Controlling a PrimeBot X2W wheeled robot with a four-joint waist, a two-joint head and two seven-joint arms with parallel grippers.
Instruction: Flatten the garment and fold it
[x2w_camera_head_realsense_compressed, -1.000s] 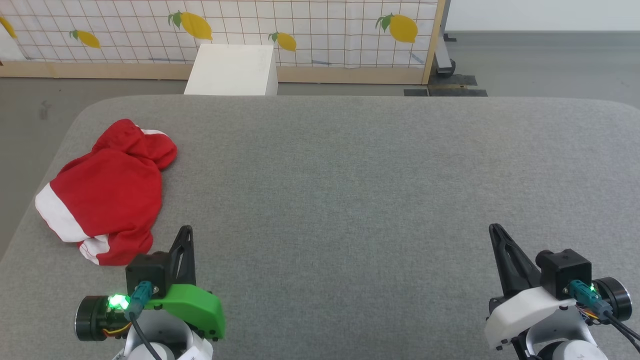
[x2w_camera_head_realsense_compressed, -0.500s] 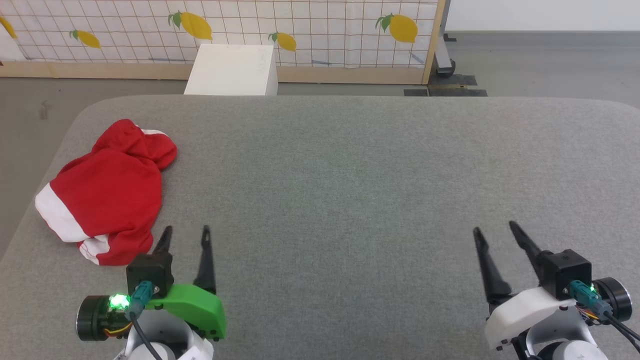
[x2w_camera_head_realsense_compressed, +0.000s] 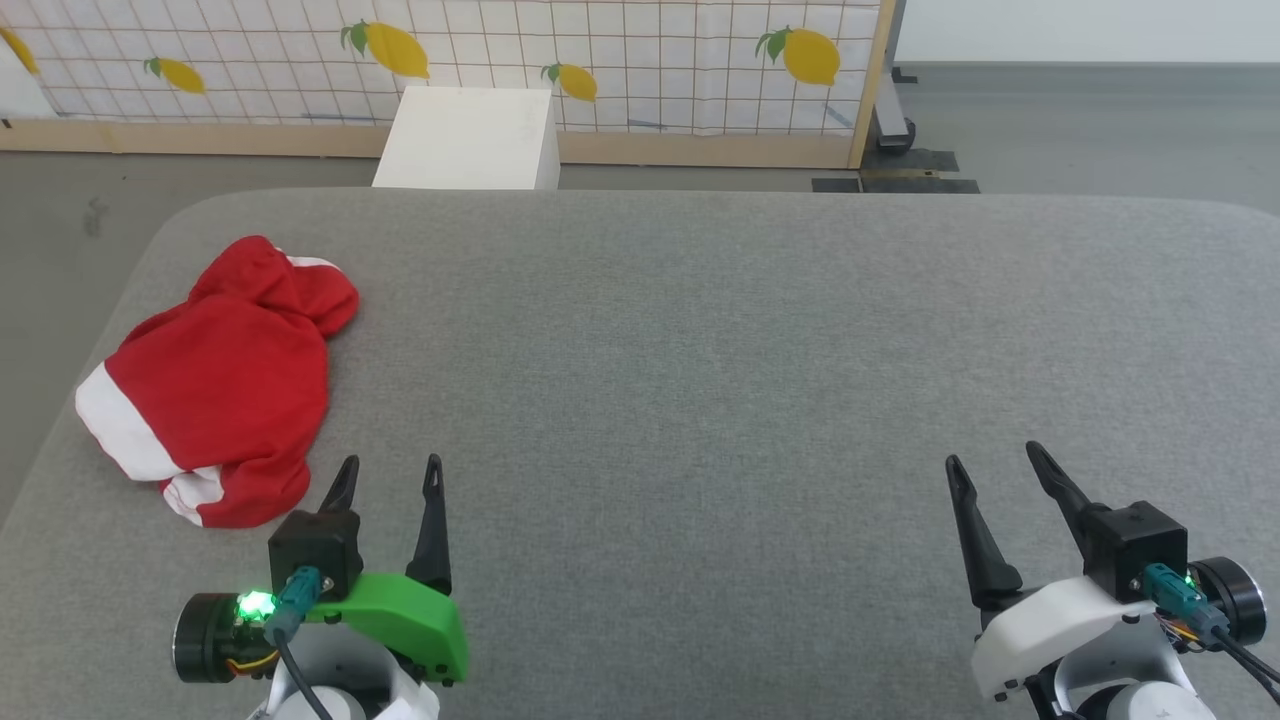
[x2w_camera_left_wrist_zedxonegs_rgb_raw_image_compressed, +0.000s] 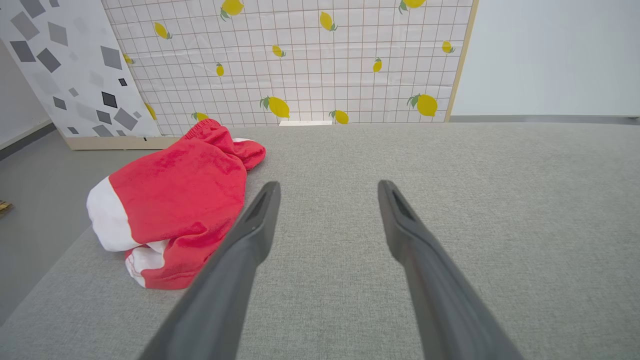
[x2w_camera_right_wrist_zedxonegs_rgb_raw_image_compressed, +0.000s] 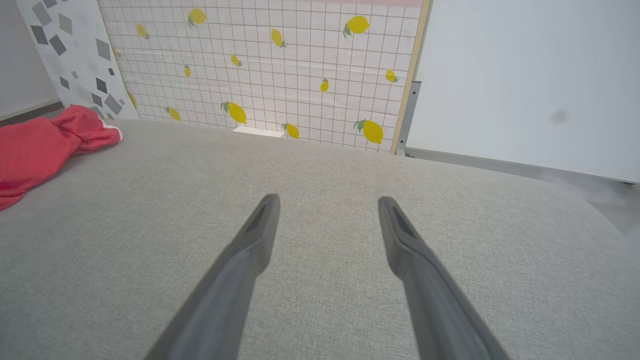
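Head view gives us the whole scene: the garment (x2w_camera_head_realsense_compressed: 215, 385) lies as a crumpled heap on the left part of the grey padded table (x2w_camera_head_realsense_compressed: 700, 330), close to its left edge. One white band is turned outward and another is bunched at the near end.

As far as we can judge, nothing of the task is done. The cloth is neither spread flat nor folded, and no gripper touches it.

Our left gripper (x2w_camera_head_realsense_compressed: 391, 462) is over the table just beside the near end of the heap, with its two fingers spread apart and holding nothing. In the left wrist view the red cloth sits just to the left of the left finger. Our right gripper (x2w_camera_head_realsense_compressed: 992, 455) is well apart from the garment, on the other side of the table, and its fingers are also spread and empty.

So everything is left to do: to take the cloth, to pull it flat, and then to fold it.
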